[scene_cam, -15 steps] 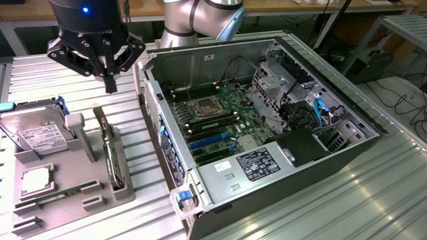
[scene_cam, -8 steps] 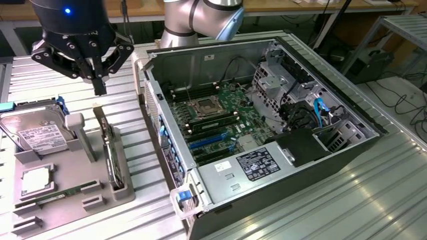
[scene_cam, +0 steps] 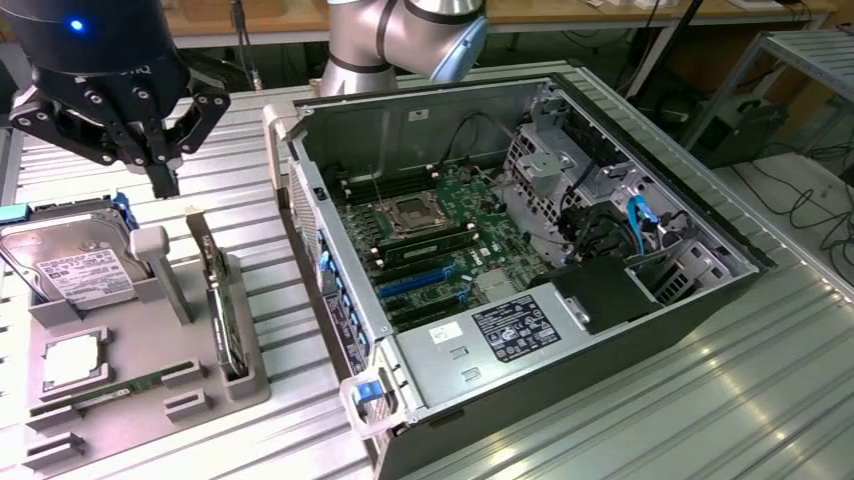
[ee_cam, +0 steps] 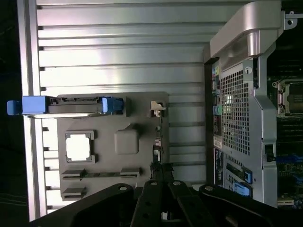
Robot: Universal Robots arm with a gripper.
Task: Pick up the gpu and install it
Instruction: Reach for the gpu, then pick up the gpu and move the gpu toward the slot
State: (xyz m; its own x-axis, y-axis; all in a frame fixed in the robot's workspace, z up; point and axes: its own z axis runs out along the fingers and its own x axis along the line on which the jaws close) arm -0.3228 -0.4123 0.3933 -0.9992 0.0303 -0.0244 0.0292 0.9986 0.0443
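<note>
The gpu (scene_cam: pixel 218 300) stands on edge in a slot of the grey holder tray (scene_cam: pixel 200 390), at the exterior view's left. In the wrist view the gpu (ee_cam: pixel 159 135) is a thin dark edge with its silver bracket at one end. My gripper (scene_cam: pixel 164 183) hangs above the tray's far end, shut with nothing between its fingers and apart from the card. Seen from the wrist, the shut gripper (ee_cam: pixel 161 169) lines up over the card's edge. Right of the tray lies the open computer case (scene_cam: pixel 641 330), its motherboard (scene_cam: pixel 441 230) and blue card slots (scene_cam: pixel 414 287) exposed.
The tray also holds a silver hard drive (scene_cam: pixel 78 265) in a blue-ended carrier, a processor chip (scene_cam: pixel 71 362) and a green memory stick (scene_cam: pixel 127 385). The case's perforated side wall (ee_cam: pixel 234 113) rises close beside the tray. A ribbed metal tabletop (scene_cam: pixel 694 400) lies around everything.
</note>
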